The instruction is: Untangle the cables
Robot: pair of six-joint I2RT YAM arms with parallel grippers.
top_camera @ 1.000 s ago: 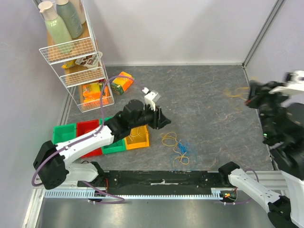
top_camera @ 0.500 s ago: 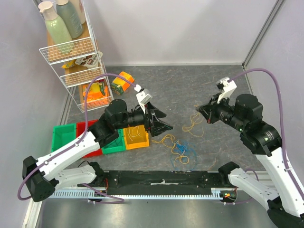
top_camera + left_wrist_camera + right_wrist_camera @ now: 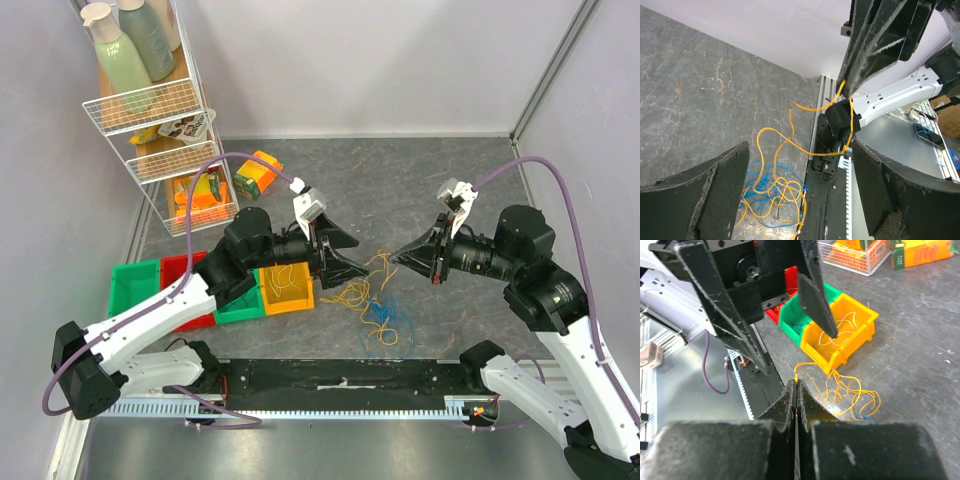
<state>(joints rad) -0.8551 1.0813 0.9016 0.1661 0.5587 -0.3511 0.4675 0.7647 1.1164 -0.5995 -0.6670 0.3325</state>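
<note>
At the left of the desk (image 3: 420, 180) a yellow bin (image 3: 291, 297) holds a few thin pale wire loops. They may be a cable already freed, though I cannot tell that for sure. Just right of the bin the left tool (image 3: 357, 257) reaches toward the middle with its jaws apart and nothing between them. In its own wrist view the left tool (image 3: 801, 150) frames the heap from above. The cables (image 3: 378, 312) lie on the desk near the front edge, a little nearer than both tools and roughly between them. Here a blue cable (image 3: 396, 314) is looped through yellow ones, so most of the sorting looks unfinished. One yellow cable (image 3: 374, 264) rises from that heap to the right tool (image 3: 398, 258), whose jaws are pressed together on it. The right wrist view shows the strand leaving the pinched tips of the right tool (image 3: 796, 384) and dropping to the bunch beside the bin. This lifted strand hangs just beside the left tool's tips, but I cannot tell whether it passes inside the open jaws. My reading is that the task is at an early-to-middle stage. One strand is raised and hanging slack, while the blue cable and the remaining yellow loops are knotted together on the desk. A likely next step is for the left tool to pin or take the bunch while the right draws its strand free.
</note>
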